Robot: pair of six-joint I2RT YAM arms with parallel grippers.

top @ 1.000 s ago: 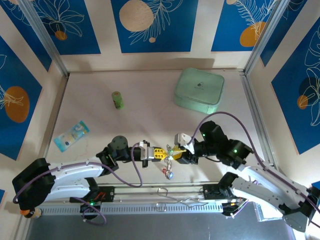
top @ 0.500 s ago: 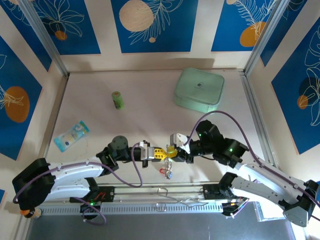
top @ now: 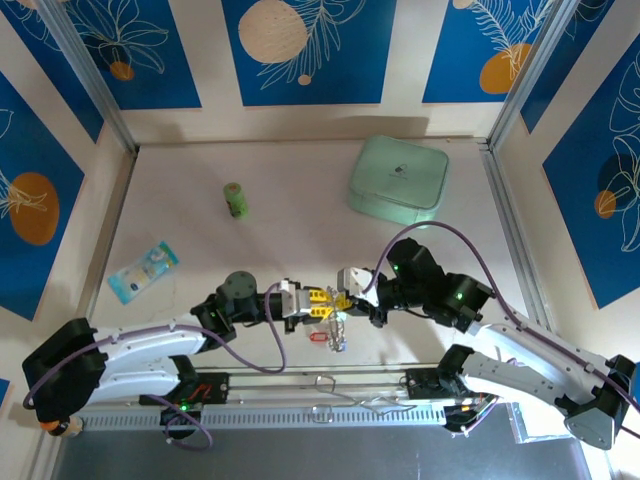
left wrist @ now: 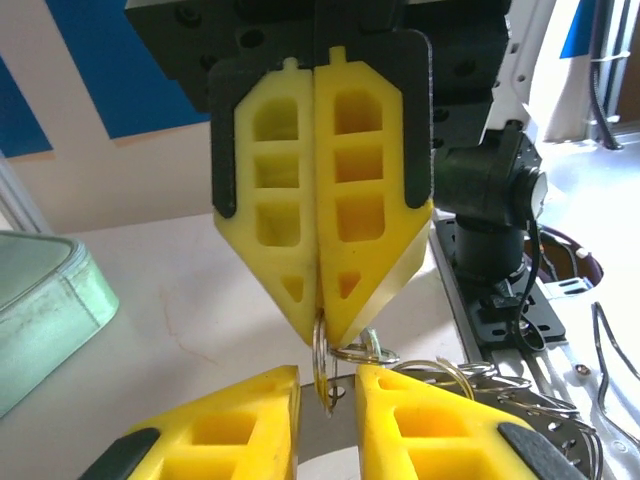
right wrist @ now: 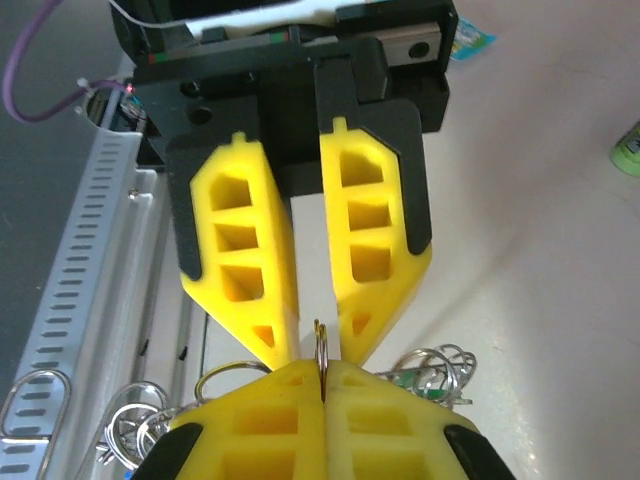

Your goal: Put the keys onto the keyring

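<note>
Keys (top: 333, 336) of small silvery metal, one red-tagged, dangle at the near edge of the table (top: 200, 260) from the thin silvery keyring (left wrist: 320, 350), clenched edge-on in the right gripper (right wrist: 322, 372), seemingly so the slightly parted left gripper (left wrist: 328, 380) can release; mint-green rounded box (top: 398, 180) far behind.

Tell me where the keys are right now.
Top view: the keys bunch at the table's near middle, just nearer than where the left gripper and right gripper meet tip to tip; the right one pinches a metal ring.
</note>
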